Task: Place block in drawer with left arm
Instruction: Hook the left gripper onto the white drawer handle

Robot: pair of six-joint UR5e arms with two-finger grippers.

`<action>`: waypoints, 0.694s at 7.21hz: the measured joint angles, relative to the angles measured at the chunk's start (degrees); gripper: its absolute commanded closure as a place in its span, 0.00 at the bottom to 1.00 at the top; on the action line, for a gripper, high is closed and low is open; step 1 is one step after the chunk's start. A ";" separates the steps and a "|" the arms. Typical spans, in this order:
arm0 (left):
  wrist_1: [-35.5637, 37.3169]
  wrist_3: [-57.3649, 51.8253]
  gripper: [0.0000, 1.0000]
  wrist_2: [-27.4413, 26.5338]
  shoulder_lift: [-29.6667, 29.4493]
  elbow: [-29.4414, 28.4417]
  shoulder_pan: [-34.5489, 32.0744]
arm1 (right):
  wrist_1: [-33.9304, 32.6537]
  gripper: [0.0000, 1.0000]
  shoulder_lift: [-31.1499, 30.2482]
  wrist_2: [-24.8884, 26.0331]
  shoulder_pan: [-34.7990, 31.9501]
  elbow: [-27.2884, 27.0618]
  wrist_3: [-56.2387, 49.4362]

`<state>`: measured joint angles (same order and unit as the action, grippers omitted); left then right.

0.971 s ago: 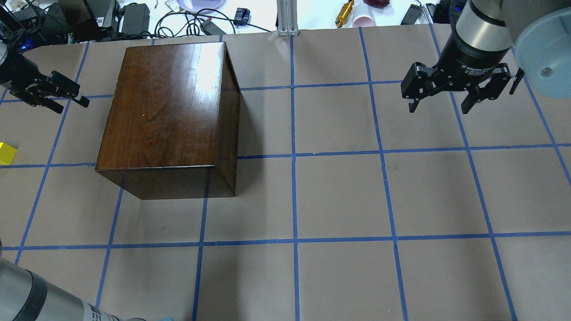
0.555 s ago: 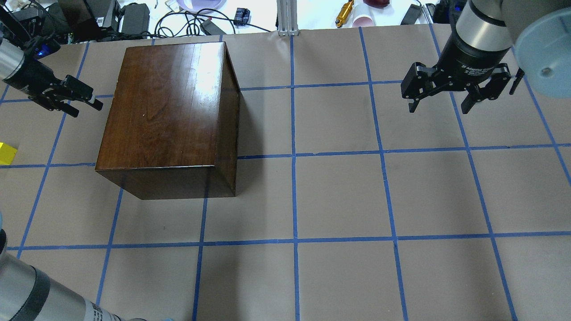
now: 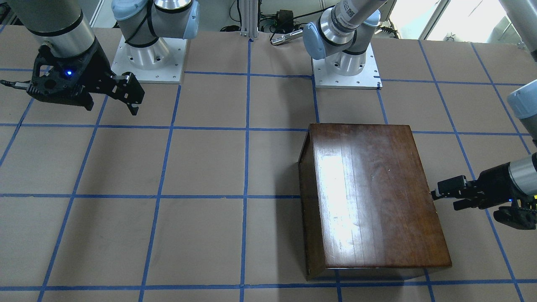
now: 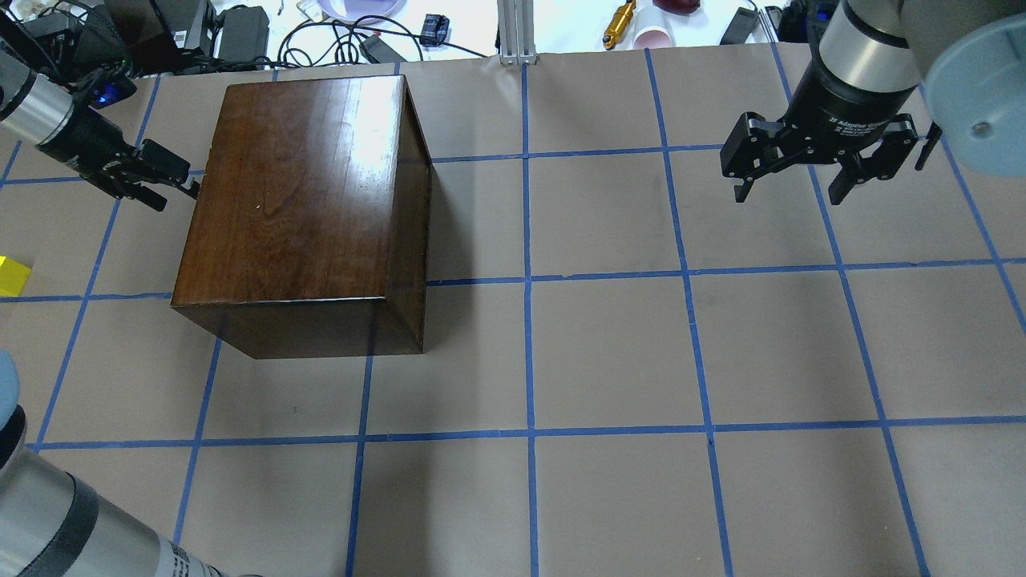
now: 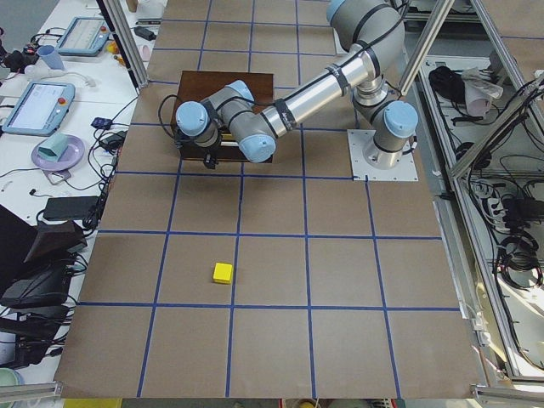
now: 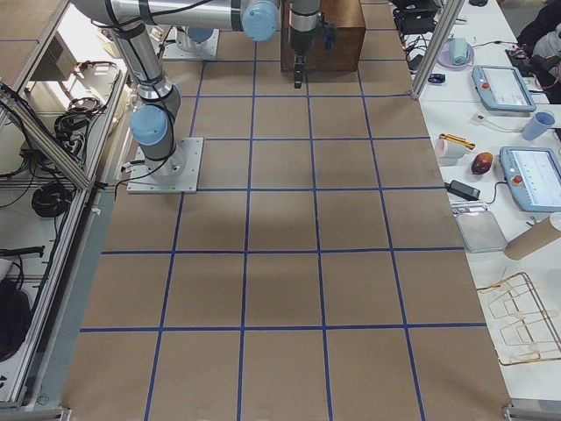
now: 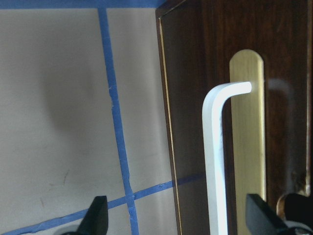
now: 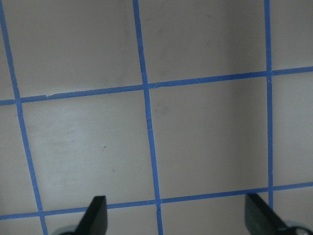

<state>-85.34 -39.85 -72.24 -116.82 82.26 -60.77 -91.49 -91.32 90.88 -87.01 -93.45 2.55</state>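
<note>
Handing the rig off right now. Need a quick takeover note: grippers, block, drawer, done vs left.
Left gripper: open, at the drawer front on the wooden box, with the metal pull between its jaws, not closed on it.
Right gripper: open, empty, hovering over the table away from the box.
Block: on the table, apart from the box.
Done: approach to the pull. Drawer looks shut.
Left: grip pull, open drawer, pick block, place it inside.

Brown table [image 4: 609,353], blue tape grid [image 4: 527,280]
</note>
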 measured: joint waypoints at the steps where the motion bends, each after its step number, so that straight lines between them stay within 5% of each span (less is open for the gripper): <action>1: 0.00 -0.43 0.00 -0.01 -0.34 0.00 -0.02 | 0.00 0.00 0.00 0.00 0.00 0.01 0.00; 5: 0.00 -0.73 0.00 0.01 -1.35 0.03 -0.05 | 0.00 0.00 0.00 0.00 0.00 0.02 0.00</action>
<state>-85.34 -40.58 -72.23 -118.17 82.29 -60.82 -91.49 -91.32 90.88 -87.01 -93.43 2.55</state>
